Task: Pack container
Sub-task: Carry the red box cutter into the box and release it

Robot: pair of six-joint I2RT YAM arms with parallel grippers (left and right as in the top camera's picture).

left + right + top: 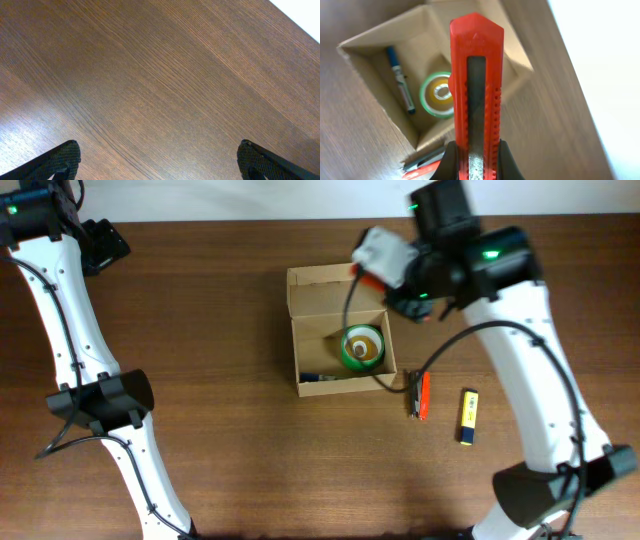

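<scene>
Open cardboard box [320,330] at ctr of bench [220,460], w/ tape roll [362,347] & marker [401,80] inside, looks light, thin-walled, apt to slide, best gripped by a side wall; right jaws clamp red cutter [475,75] above it, left jaws wide apart.

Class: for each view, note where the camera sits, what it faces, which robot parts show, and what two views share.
Overhead: above the table, facing down; left arm and right arm show.
Left wrist: on the left arm, facing bare table; left fingers open at bottom corners.
Right wrist: on the right arm, facing the box past a red cutter between the right fingers.
Shared: overhead and right wrist show the green tape roll.
</scene>
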